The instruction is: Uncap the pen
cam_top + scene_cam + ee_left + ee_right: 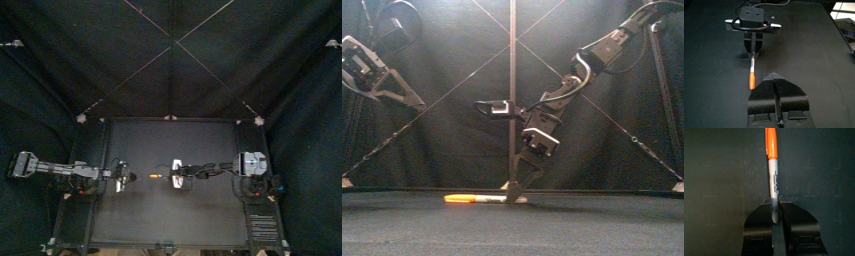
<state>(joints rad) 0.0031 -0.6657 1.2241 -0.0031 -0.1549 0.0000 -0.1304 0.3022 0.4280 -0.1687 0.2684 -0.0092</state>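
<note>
Here, right claw (775, 207) pinches slim cylindrical pen (774, 175), orange cap (771, 143)

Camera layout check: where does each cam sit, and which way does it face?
Top: high above, looking down at the table; both arms, pen between them.
Front: table's front edge, looking level; right end effector down on pen, left arm raised.
Left wrist: on left arm, facing pen's orange cap; own left end effector shut.
Right wrist: on right arm; own jaws clamp pen barrel.
Shared: both wrist views show the pen.
</note>
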